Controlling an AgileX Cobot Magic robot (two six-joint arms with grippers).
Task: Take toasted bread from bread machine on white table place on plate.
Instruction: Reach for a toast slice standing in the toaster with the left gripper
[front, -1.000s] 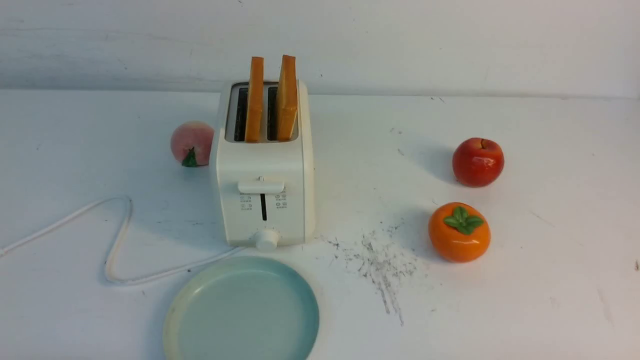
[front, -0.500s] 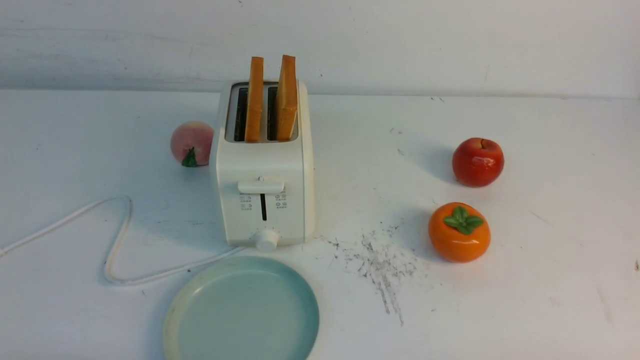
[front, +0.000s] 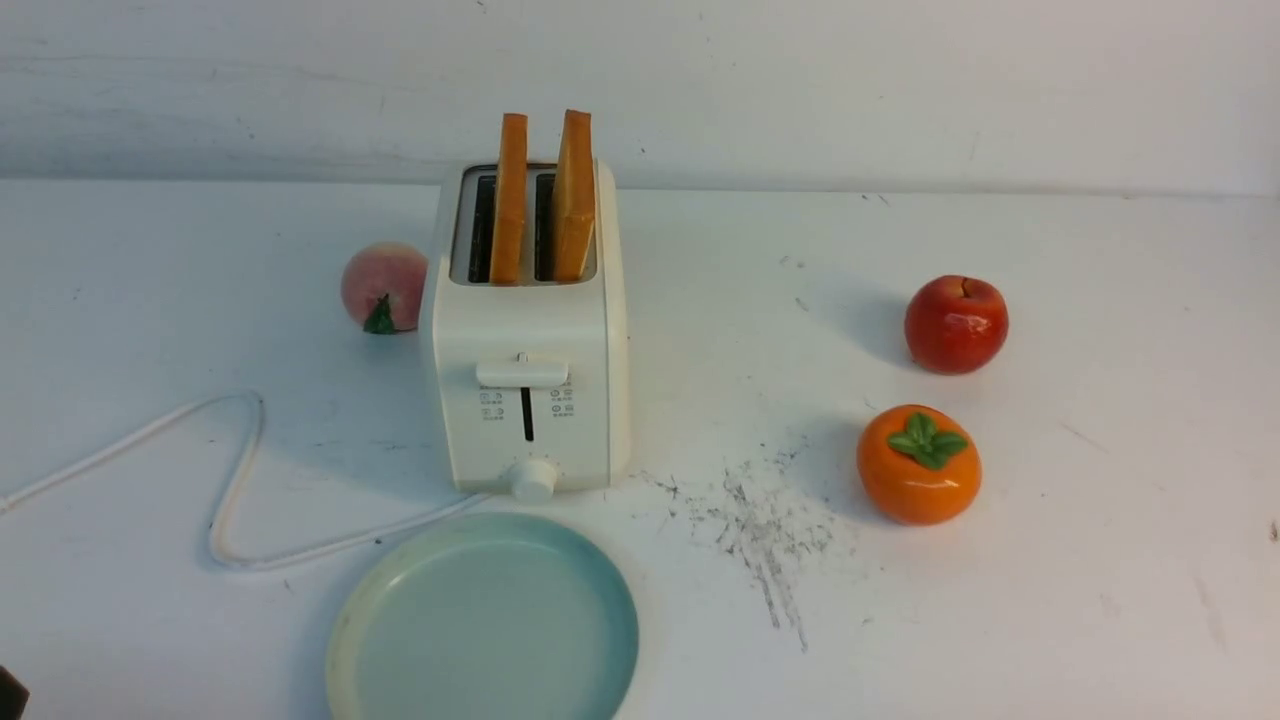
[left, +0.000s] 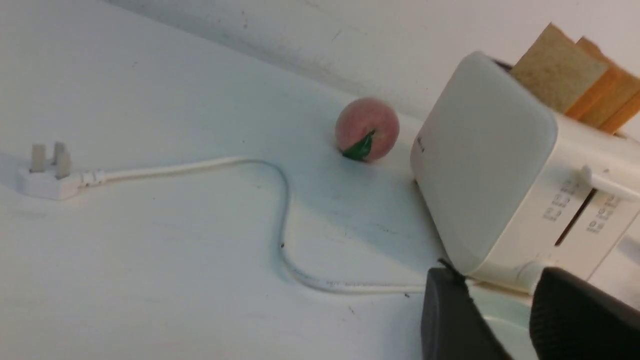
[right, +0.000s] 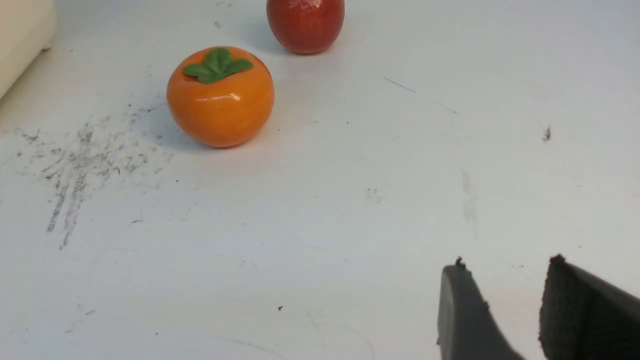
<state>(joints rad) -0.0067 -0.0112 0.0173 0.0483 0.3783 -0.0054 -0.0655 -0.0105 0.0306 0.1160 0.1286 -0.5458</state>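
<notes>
Well, the toast is not out yet. Two slices stand up straight in the toaster (front: 525, 400), one in each slot: the left slice (front: 510, 200) and the right slice (front: 573, 195). A good part of each slice sticks up above the top. The toaster sits on the table (front: 1050, 600). The plate (front: 350, 610) lies just in front of it with nothing on it.

The left gripper (left: 495, 280) points toward the toaster's front corner but does not touch it. Its fingers are apart and hold nothing. The right gripper (right: 505, 270) is over bare table, well away from the toaster, looking toward the orange fruit (right: 220, 97) and the apple (right: 305, 25). Its fingers are apart too, with nothing between them.

I think a slice like this is light and stiff, with a firm crust. It is probably not slippery, but a hard squeeze could dent or crumble it. So a soft pinch looks best.

The good place to hold is the part that sticks out, near the middle of the top edge, with one finger on each flat face. The two slices stand close together, so one finger has to slide into the thin gap between them. Taking the outer face first may help.

Then the slice should go straight up. If it rubs in the slot, the toaster might tip or lift with it. The peach (front: 385, 285) sits just beside the toaster on the left, so a wide swing there could bump it.
</notes>
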